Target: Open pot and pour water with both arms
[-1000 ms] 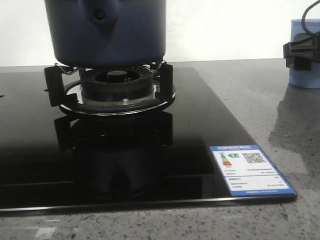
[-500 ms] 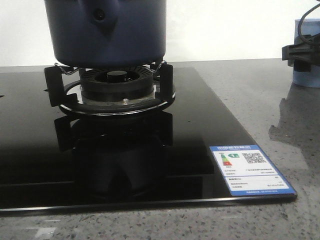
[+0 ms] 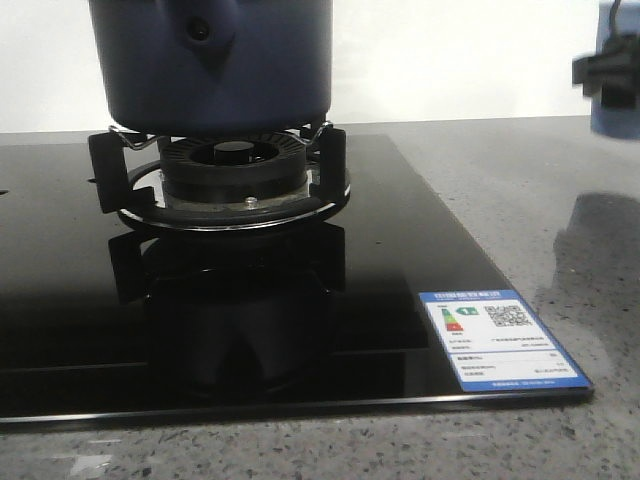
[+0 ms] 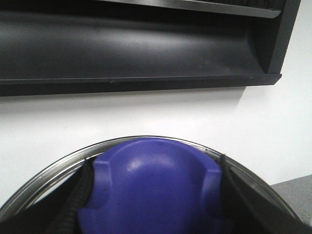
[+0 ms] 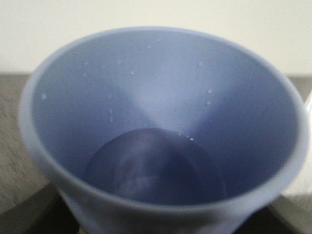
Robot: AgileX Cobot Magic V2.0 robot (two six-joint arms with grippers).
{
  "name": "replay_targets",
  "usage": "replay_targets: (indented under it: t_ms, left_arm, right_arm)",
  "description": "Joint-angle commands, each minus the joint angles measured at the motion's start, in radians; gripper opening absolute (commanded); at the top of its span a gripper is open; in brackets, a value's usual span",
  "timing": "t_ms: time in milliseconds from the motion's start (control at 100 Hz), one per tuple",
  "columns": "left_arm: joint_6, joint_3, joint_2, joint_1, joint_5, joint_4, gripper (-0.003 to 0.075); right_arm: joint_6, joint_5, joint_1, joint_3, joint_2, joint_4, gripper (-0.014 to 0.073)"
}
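Only pot (image 3: 210, 65) bottom; cup (image 3: 615, 90) blurred

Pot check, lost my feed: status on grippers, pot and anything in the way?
Left gripper on the lid knob. Right gripper holds the pale cup off the counter. Pot on the burner. Path looks open.

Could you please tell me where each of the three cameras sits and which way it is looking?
Front: low at the counter edge, facing the wall over the stove and the pot; right gripper at the edge.
Left wrist: above the lid knob, facing the wall; finger pads show.
Right wrist: looks into the pale blue cup; jaws visible at the bottom corners.
Shared: front and right wrist both show the cup.
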Motion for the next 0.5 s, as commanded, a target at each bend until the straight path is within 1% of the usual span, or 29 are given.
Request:
replay_targets:
  t_ms: [0,80,170,290,390,430,490]
  left_arm:
    - [-0.006,-0.035,-0.026,0.002,-0.098,-0.013,0.0358]
    - [-0.006,-0.035,-0.026,0.002,-0.098,-0.013,0.0358]
    - [-0.006,-0.035,-0.026,0.002,-0.098,-0.013,0.0358]
    - [-0.006,-0.035,-0.026,0.002,-0.098,-0.009,0.0358]
    - [-0.006,-0.035,-0.026,0.002,-0.098,-0.009,0.0358]
    - [-0.006,-0.035,-0.026,0.002,-0.098,-0.009,0.0358]
    - [-0.006,-0.035,-0.026,0.002,-0.098,-0.009,0.0358]
  right_arm:
    - [0.001,-0.061,0.012,-0.042,-0.112,-0.057,0.0297]
    - [0.001,0.063,0.033,-0.079,-0.162,-0.103,0.0297]
    - [0.001,0.143,0.071,-0.130,-0.192,-0.157,0.0297]
    - [0.001,0.250,0.133,-0.224,-0.201,-0.219,0.0297]
    - [0.001,0.388,0.196,-0.308,-0.198,-0.253,0.0297]
    - [0.001,0.424,0.221,-0.346,-0.195,-0.278,0.0297]
    - [0.001,0.442,0.251,-0.381,-0.192,-0.301,0.0297]
